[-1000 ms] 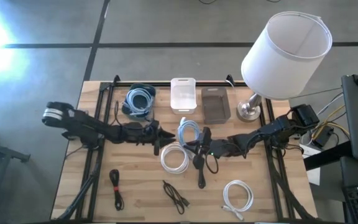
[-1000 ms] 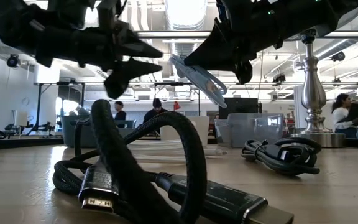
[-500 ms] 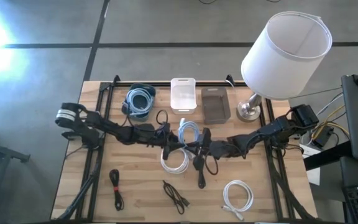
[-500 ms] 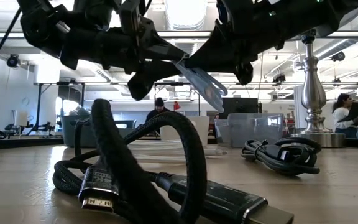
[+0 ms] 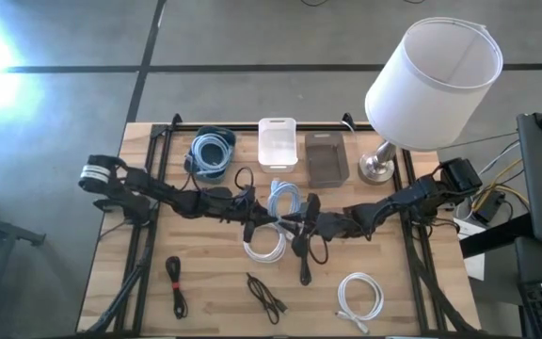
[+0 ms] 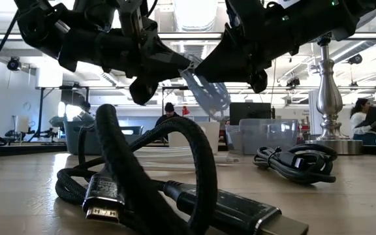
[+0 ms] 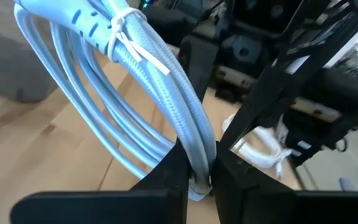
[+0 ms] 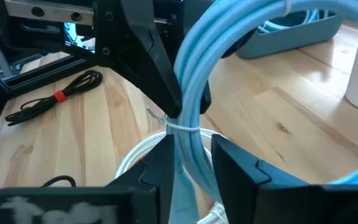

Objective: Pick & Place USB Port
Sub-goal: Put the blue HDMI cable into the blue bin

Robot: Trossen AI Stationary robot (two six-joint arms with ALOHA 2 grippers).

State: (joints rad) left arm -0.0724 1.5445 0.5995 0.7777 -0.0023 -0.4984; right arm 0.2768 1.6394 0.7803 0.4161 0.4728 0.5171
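Mid-air handover above the table's middle: pale blue braided USB cable coil (image 5: 285,200), bound by a white tie. Left gripper (image 7: 194,177) pinching its strands; right gripper (image 8: 188,158) spread slightly around them, contact unclear. Probably light, floppy, slippery: best gripped at the bundled strands near the tie.

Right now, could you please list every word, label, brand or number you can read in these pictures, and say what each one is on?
None can be read.
The black HDMI plug in the low view has no readable marking on its housing.
The white lampshade, the white bin and the grey bin carry no print.
The light blue cable coil and its white tie carry no lettering.
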